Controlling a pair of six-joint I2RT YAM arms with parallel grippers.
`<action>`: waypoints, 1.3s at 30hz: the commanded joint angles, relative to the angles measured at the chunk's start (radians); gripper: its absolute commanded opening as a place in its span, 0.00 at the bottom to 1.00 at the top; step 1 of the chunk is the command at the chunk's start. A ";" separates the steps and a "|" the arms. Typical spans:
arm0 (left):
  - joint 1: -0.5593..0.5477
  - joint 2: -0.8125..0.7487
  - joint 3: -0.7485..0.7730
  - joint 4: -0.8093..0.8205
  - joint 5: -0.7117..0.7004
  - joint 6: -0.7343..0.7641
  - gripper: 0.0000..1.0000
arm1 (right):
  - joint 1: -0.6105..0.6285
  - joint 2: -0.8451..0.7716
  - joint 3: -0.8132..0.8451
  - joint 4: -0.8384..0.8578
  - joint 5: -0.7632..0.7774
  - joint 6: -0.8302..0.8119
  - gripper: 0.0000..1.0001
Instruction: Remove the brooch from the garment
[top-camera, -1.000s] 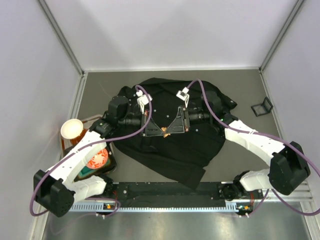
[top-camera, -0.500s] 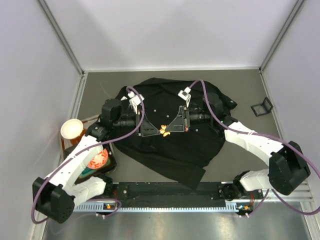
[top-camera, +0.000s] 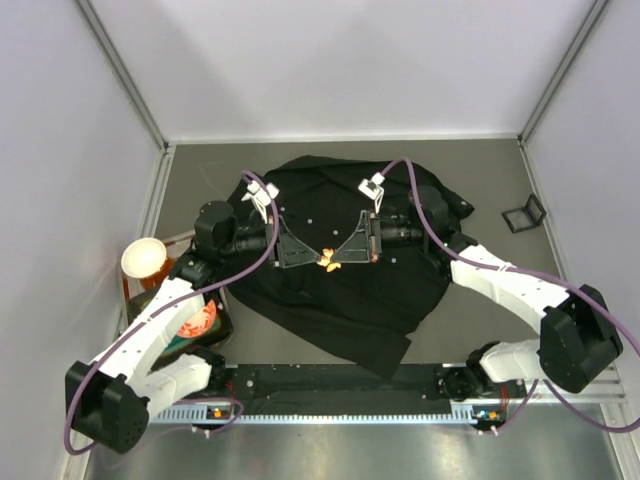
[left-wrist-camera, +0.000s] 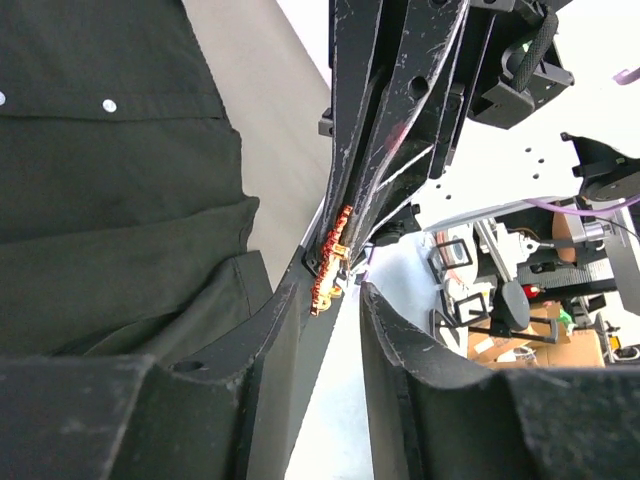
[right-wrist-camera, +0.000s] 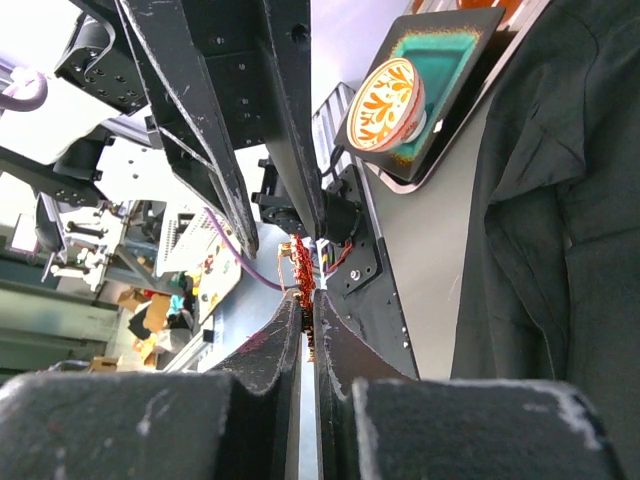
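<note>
The black garment (top-camera: 340, 300) lies spread on the table; it also shows in the left wrist view (left-wrist-camera: 100, 200) and the right wrist view (right-wrist-camera: 560, 250). My right gripper (top-camera: 339, 262) is shut on the tiny red-orange brooch (top-camera: 328, 263), which sticks out past its fingertips (right-wrist-camera: 302, 272). It holds the brooch just above the shirt's middle. My left gripper (top-camera: 312, 262) faces it from the left with its jaws open and empty. The brooch (left-wrist-camera: 332, 262) hangs just beyond the left fingertips, clamped in the right fingers (left-wrist-camera: 385, 150).
A dark tray (top-camera: 222, 330) holding a round orange patterned disc (top-camera: 195, 318) sits at the left by my left arm; it also shows in the right wrist view (right-wrist-camera: 450, 60). A paper cup (top-camera: 143, 258) stands behind it. A small black frame (top-camera: 524, 213) lies at far right.
My left gripper has drawn back to the left, away from the brooch, and its arm has swung left. The brooch stays in my right gripper, which has hardly moved.
</note>
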 joint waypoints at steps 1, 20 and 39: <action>0.012 0.002 -0.012 0.145 0.024 -0.089 0.34 | -0.005 -0.034 0.002 0.073 -0.009 0.011 0.00; 0.015 0.051 -0.021 0.170 0.115 -0.110 0.31 | -0.005 -0.025 0.008 0.099 0.012 0.034 0.00; 0.015 0.049 0.011 0.121 0.116 -0.091 0.00 | -0.005 -0.040 0.011 0.006 0.057 0.068 0.14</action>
